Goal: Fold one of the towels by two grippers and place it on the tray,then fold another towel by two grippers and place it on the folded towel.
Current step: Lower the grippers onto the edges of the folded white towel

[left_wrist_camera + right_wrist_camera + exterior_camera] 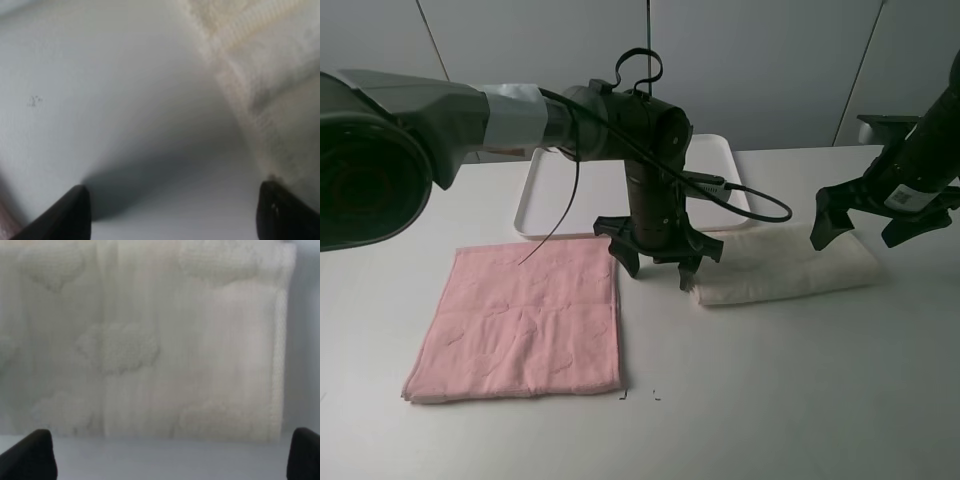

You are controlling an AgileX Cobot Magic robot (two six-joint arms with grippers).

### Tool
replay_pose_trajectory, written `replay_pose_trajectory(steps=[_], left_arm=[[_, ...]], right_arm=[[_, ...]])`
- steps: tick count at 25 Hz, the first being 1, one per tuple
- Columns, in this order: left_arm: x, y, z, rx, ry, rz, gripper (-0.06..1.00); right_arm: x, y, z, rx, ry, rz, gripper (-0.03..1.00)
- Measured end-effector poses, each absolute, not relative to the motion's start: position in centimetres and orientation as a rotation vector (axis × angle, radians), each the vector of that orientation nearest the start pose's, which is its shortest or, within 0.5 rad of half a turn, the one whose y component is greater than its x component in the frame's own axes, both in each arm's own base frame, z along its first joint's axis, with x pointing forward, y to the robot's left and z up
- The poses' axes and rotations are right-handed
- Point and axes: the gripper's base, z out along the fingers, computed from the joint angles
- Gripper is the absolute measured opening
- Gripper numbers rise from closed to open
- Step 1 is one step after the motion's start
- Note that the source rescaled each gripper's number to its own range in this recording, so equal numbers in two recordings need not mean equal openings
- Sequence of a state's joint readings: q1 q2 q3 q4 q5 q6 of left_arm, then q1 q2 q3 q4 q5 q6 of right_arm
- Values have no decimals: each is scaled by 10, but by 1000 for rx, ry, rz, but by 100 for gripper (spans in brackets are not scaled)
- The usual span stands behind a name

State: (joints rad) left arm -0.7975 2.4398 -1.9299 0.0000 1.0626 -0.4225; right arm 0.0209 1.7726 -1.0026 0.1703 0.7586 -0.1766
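The cream towel (790, 265) lies folded into a strip on the table, right of centre and just in front of the tray (545, 200), which holds nothing that I can see. The pink towel (520, 320) lies flat and unfolded at the left. My left gripper (659, 272) hangs open at the cream towel's left end, with one fingertip by its edge. In the left wrist view the gripper (177, 215) spans bare table beside the cream towel (270, 75). My right gripper (857, 238) is open over the towel's right end. In the right wrist view it (167, 457) faces the cream towel (150, 340).
The left arm's black cable (760, 210) loops over the tray's right side and the towel's back edge. The tray stands against the back of the white table, with a grey wall behind it. Bare tabletop lies in front of both towels.
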Motion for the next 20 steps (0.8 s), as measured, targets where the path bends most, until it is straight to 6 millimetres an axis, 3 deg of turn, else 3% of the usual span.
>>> replay_pose_trajectory(steps=[12, 20], left_arm=[[344, -352, 132, 569, 2957, -134, 86], [346, -352, 107, 556, 2978, -81, 86]], right_arm=[[319, 17, 158, -121, 2969, 161, 100], [321, 17, 131, -111, 3050, 166, 100]])
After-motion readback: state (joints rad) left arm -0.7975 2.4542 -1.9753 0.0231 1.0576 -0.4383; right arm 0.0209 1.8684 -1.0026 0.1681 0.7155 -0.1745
